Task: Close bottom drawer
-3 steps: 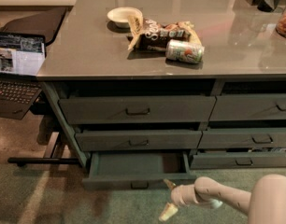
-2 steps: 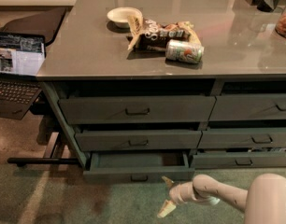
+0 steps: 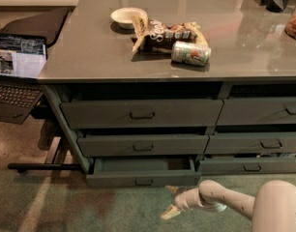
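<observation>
A laptop [image 3: 18, 57] sits open at far left; the bottom drawer [image 3: 143, 179] stands partly pulled out of the left stack, its green floor showing; just beside its front's right end the gripper [image 3: 170, 201] hangs low, fingers spread wide and empty; the arm [image 3: 225, 199] reaches leftward, nearly level, from the lower right corner.

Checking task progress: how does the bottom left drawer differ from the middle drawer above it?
The bottom drawer sticks out, its inner floor showing; the middle drawer sits further in. The bottom drawer's front is lower than the middle drawer's. Both are grey-green with dark pulls. The gripper hangs open near the bottom drawer's right end.
</observation>
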{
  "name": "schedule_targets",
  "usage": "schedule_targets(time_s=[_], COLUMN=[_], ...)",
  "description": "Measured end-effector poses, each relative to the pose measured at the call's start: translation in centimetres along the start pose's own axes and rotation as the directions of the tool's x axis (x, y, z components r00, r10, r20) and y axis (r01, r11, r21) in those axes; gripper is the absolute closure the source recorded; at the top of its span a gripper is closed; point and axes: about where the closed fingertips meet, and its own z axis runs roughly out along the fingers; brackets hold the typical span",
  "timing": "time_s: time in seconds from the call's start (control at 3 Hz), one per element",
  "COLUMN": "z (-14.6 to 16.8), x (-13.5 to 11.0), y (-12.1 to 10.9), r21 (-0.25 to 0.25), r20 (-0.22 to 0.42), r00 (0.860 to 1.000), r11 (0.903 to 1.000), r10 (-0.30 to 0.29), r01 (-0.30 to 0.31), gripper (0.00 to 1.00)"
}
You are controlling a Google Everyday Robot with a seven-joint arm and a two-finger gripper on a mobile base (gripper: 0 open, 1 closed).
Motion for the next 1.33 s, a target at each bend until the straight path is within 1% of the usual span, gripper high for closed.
schedule_targets(time_s=[1.0,1.33], z=[0.3,1.0], x=[0.0,-0.3], y=[-0.3,-2.8], r21=[0.0,0.033], r20=[0.009,0.038], r00=[1.0,0.999], r11=[1.0,0.9995], r10=[0.001,-0.004], r01=[-0.001,0.003], gripper=[0.89,1.0])
